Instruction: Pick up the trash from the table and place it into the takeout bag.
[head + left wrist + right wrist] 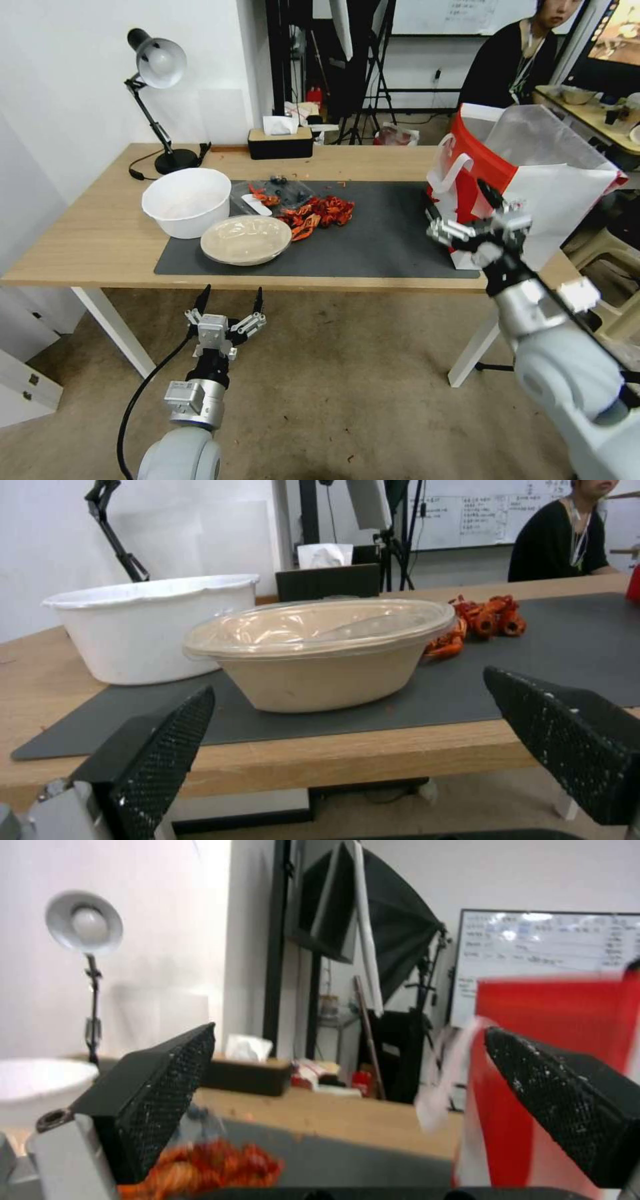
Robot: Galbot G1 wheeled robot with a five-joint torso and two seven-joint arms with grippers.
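Looking from the head camera, you see your left gripper [228,303] spread wide, below the worktop [100,240] edge. The beige bowl [245,239] sits at its 12 o'clock, near, on the grey mat [387,233]. The red shells [320,213] lie beyond the bowl. Your right gripper [460,210], spread too, hangs beside the takeout bag [533,180] at 3 o'clock. You can read no writing.
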